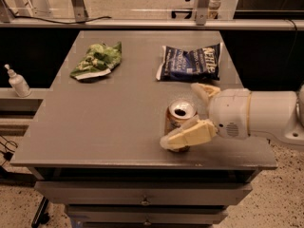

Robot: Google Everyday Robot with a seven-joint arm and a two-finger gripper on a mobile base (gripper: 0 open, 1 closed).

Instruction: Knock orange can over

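Claw point(180, 116) spread wide, upright orange can point(179, 110) standing within its gap, seemingly touching the nearer side

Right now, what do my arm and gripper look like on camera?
The gripper, around the copper-orange metal can at the front right of the grey table, has two cream-yellow, wedge-shaped jaws on a rounded white housing with a small patch of dots. The white cylindrical arm behind it is smooth; no cables show.

Table point(95, 127) bears can point(179, 110), green bag point(96, 61), blue bag point(190, 62); claw point(181, 118) beside can.
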